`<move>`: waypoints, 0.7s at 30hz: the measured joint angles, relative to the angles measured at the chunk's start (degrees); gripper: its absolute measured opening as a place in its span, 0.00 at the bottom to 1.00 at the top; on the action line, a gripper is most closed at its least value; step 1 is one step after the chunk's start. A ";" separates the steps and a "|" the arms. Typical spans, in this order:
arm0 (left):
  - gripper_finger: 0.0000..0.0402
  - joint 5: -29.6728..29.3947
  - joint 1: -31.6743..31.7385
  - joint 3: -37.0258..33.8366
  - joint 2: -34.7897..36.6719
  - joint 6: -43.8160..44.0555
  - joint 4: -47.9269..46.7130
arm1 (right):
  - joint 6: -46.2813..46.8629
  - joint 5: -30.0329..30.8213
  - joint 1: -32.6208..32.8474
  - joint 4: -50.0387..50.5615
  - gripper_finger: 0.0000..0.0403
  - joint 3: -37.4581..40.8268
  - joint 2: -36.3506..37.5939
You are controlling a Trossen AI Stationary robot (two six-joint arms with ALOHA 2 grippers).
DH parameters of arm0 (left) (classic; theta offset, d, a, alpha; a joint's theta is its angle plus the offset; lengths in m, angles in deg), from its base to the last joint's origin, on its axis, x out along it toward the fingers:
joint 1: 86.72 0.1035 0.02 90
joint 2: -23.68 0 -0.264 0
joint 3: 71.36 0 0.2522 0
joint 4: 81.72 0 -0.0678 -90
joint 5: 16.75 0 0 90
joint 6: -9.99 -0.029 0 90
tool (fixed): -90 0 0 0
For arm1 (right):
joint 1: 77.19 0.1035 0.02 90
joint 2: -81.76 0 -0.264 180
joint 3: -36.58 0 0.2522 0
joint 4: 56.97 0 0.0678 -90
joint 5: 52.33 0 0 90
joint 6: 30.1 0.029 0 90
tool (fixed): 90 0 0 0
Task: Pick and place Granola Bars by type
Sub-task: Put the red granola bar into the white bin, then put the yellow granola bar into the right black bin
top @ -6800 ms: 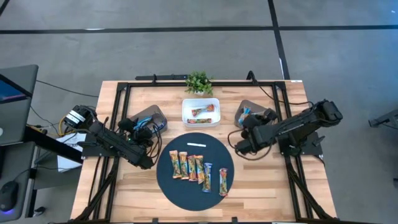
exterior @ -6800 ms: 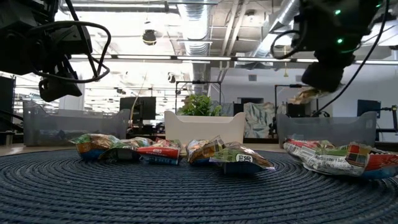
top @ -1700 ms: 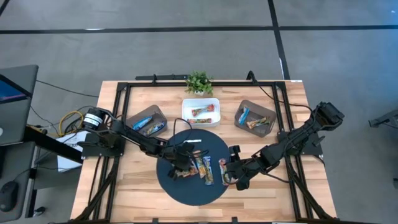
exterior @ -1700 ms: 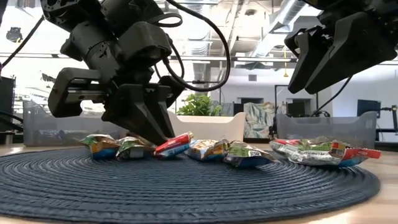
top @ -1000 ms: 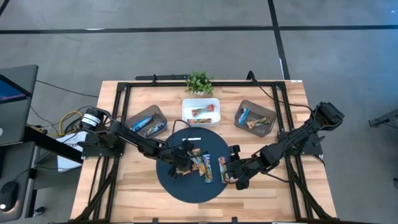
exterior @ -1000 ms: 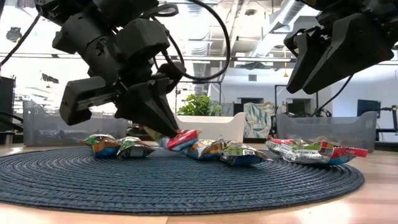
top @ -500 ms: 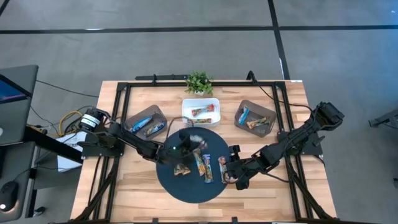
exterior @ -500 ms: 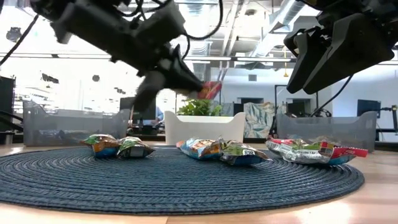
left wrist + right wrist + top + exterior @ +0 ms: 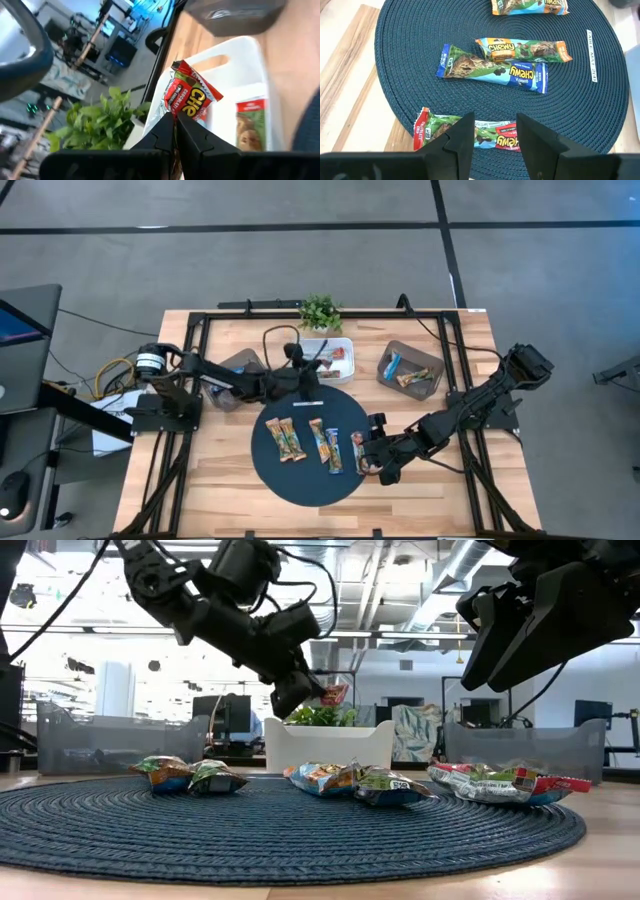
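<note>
The main risk sits with the left gripper, which pinches a red-wrapped granola bar by 1 end only; most of the bar sticks out past the fingertips, so the slick wrapper could slide free or swing, and it might land on the rim of the white bin just ahead of the pincer instead of inside, beside the bars already lying there. In my judgement a release from this height could also let it bounce out. The left arm is stretched across from its side of the table, wrist raised well above the round blue mat, fingers pressed together on the bar and aimed toward the bin. The right gripper hangs low with its fingers spread, directly over another red bar at the mat's edge; 4 more bars lie farther out ahead of it, and closing off-centre could shove that bar off the mat.
</note>
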 joint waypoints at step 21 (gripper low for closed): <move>0.47 -6.48 -1.65 0.04 0.00 -1.96 1.88 | 0.00 0.20 0.00 -0.02 0.34 0.00 0.00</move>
